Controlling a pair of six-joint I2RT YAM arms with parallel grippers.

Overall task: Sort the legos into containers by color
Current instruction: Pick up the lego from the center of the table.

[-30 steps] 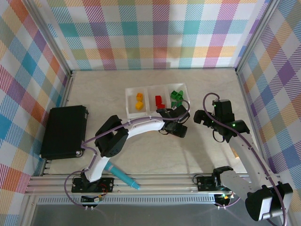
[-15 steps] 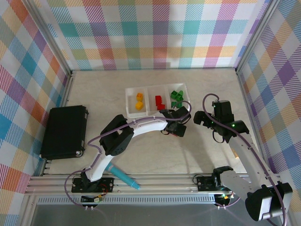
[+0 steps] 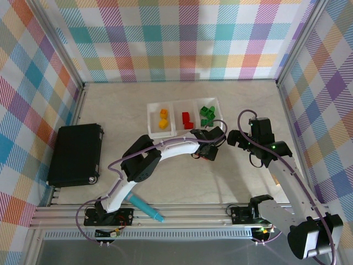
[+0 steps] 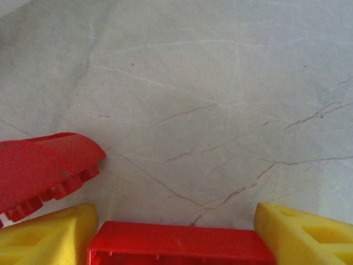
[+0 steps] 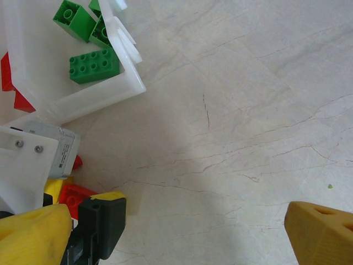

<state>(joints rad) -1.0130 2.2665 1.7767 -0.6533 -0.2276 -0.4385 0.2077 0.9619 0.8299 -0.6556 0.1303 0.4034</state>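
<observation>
Right now your left end effector (image 4: pixel 175 231) is clamped on a red brick (image 4: pixel 179 245): in the left wrist view the two yellow fingers (image 4: pixel 49 237) press against its two ends, low over the bare desk (image 4: pixel 220 110). A second red piece (image 4: pixel 47 165) with a toothed edge lies just beside the left finger; you cannot tell whether it touches it.

From above, you see that end effector (image 3: pixel 207 146) just on the near side of the clear tray (image 3: pixel 149 118), which sits toward the desk's far edge, about midway between the left and right edges. It is close to the near rim where the middle and right compartments meet. The tray holds yellow-orange bricks (image 3: pixel 163 119) in its left compartment, red bricks (image 3: pixel 187 118) in the middle one and green bricks (image 3: pixel 207 114) in the right one.

Your right end effector (image 5: pixel 176 229) hangs with its fingers wide apart and nothing between them, over bare desk on the right-edge side of the tray's corner (image 5: pixel 94 102).

Compared with a second ago, your left end effector has lowered toward the desk, and the arm's elbow has swung a little to the right. The right arm has not moved, and the bricks in the tray lie as they did.
</observation>
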